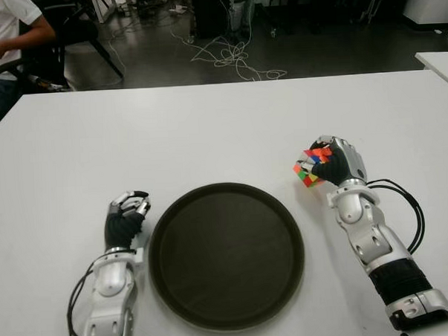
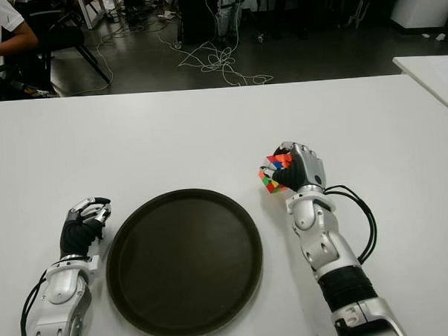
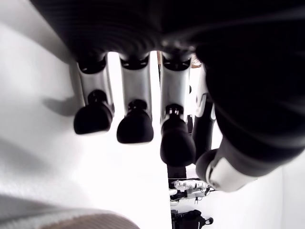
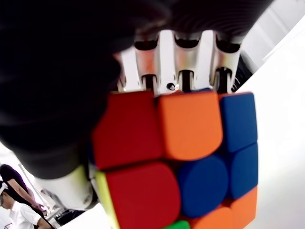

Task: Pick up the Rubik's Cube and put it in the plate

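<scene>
Cube: the small multicoloured Rubik's Cube (image 1: 308,169), red, orange, blue and green stickers showing, sits in the grip of the right hand, just right of the plate's far right rim. It looks tilted and lifted a little off the table, though I can't be sure it is fully clear of the surface.

Right hand: the black-and-silver right hand (image 1: 334,163) has its fingers (image 4: 183,57) curled over the far side of the cube and the thumb pressed on the near side; it is closed around the cube.

Left hand: the left hand (image 1: 126,217) shows just left of the plate, fingers loosely bent and holding nothing.

Plate: the wide, round dark brown plate (image 1: 282,232) lies near the front of the white table (image 1: 207,131), between the two arms, with nothing in it.

Progress: the grasp looks done. What is left, as I judge it, is carrying the cube leftward over the rim and letting go.

Background: a person in a white shirt (image 1: 6,32) sits far left, beyond the table.
</scene>
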Available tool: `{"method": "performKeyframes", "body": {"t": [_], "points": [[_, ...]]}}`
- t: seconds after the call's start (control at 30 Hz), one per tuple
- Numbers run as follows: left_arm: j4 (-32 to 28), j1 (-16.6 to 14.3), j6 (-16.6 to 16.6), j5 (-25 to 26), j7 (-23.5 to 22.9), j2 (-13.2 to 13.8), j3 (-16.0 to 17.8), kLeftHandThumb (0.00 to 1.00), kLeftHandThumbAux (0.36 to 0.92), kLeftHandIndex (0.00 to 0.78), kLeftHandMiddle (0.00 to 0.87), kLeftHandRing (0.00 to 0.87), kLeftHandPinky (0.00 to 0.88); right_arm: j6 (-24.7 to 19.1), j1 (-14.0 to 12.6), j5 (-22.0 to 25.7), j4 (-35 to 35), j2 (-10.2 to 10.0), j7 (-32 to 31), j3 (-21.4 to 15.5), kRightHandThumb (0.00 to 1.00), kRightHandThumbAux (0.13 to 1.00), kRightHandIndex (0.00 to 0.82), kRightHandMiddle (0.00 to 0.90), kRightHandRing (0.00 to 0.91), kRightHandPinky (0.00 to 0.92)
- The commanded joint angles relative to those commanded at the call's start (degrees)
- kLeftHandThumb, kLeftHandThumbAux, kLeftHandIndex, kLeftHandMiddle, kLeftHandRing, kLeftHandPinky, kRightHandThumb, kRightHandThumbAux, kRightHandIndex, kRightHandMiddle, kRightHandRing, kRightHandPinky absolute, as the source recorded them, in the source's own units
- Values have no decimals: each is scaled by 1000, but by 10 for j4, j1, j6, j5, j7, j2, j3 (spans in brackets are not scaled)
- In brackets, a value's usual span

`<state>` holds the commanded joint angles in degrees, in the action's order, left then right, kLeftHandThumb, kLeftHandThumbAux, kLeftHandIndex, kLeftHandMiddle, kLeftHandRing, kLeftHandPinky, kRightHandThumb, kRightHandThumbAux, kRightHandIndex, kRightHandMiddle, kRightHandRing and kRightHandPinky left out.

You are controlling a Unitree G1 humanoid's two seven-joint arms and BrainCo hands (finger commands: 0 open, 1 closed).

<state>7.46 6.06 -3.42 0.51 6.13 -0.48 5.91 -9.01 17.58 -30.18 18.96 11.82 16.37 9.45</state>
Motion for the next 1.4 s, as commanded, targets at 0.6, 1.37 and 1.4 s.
{"method": "performKeyframes", "body": {"t": [0.6,1.37,1.4], "points": [[-4,2,-1,3,-3,-1,0,710,704,444,810,821,815,1,-5,-5,-14,-1,14,-2,247,825,705,808,814,801],[7,-1,4,0,-5,4,0,709,705,443,804,813,802,45,-71,16,-268,-57,31,-9,327,800,643,810,829,822],[7,-1,4,0,-5,4,0,709,705,443,804,812,802,53,-73,17,-269,-61,34,-8,330,798,641,810,829,823]]}}
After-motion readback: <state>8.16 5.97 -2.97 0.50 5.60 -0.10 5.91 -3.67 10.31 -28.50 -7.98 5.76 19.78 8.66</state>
